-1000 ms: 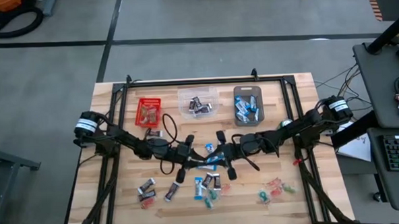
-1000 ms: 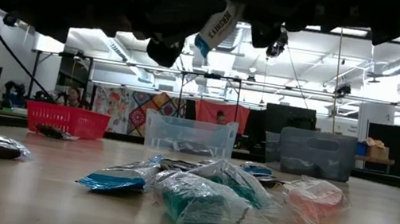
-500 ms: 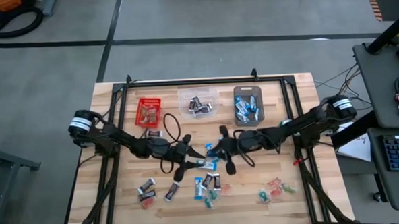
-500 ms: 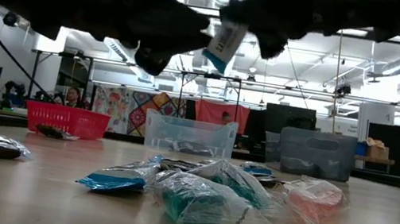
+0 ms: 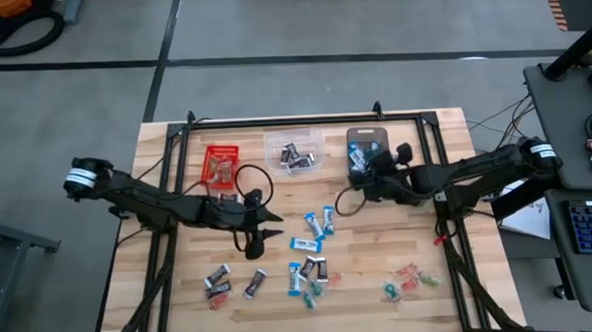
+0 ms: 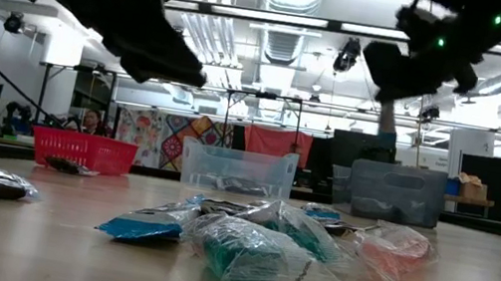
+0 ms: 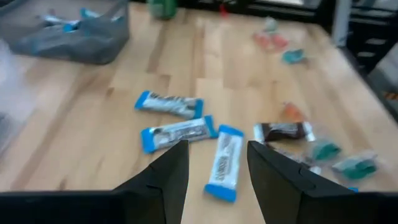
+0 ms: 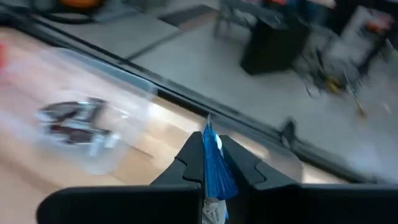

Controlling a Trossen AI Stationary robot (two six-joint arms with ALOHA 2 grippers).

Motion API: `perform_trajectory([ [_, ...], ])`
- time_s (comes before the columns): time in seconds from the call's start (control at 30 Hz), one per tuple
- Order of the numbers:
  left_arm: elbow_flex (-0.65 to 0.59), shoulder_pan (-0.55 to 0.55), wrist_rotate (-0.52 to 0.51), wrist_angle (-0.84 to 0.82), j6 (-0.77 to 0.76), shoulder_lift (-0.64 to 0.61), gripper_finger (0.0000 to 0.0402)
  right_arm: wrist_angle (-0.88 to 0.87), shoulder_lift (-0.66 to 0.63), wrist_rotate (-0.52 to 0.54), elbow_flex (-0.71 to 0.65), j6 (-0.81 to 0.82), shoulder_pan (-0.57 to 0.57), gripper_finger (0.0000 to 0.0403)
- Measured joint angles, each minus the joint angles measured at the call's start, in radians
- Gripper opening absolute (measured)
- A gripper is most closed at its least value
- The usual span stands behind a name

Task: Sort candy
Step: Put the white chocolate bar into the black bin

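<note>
- The left hand (image 5: 262, 231) hovers with its fingers (image 7: 169, 173) spread apart, holding nothing, above the middle of the wooden worktop (image 5: 451, 279).
- Loose candy (image 5: 311, 270) lies scattered across the near half of the worktop; more sits in the red bin (image 5: 219, 163), clear bin (image 5: 293, 152) and grey bin (image 5: 368, 159).
- The right hand (image 5: 364, 167) is clamped on a blue-and-white sweet (image 8: 214, 167) over the grey bin.
</note>
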Motion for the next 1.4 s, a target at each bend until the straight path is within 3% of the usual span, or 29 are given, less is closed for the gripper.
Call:
perform_trajectory([
  [0.1, 0.0, 0.0, -0.003, -0.048, -0.002, -0.018, 0.0145, -0.076, -0.004, -0.036, 0.0, 0.089, -0.051, 0.0027],
  [0.27, 0.0, 0.0, -0.003, -0.047, -0.002, -0.01, 0.0146, -0.079, 0.023, -0.079, 0.0, 0.094, -0.094, 0.0062],
  [0.73, 0.0, -0.001, -0.002, -0.042, 0.001, 0.001, 0.0146, -0.067, 0.033, -0.117, 0.0, 0.09, -0.096, 0.0161],
  [1.03, 0.0, -0.016, -0.001, -0.011, 0.04, 0.001, 0.0146, -0.049, 0.033, -0.29, 0.04, 0.053, -0.058, 0.0169],
  [1.23, 0.0, -0.031, -0.001, 0.059, 0.056, 0.021, 0.0146, -0.046, 0.032, -0.307, 0.063, 0.049, 0.023, 0.0163],
  [1.4, 0.001, -0.037, -0.001, 0.213, 0.092, 0.143, 0.0146, -0.013, 0.032, -0.307, 0.064, 0.047, 0.093, 0.0162],
])
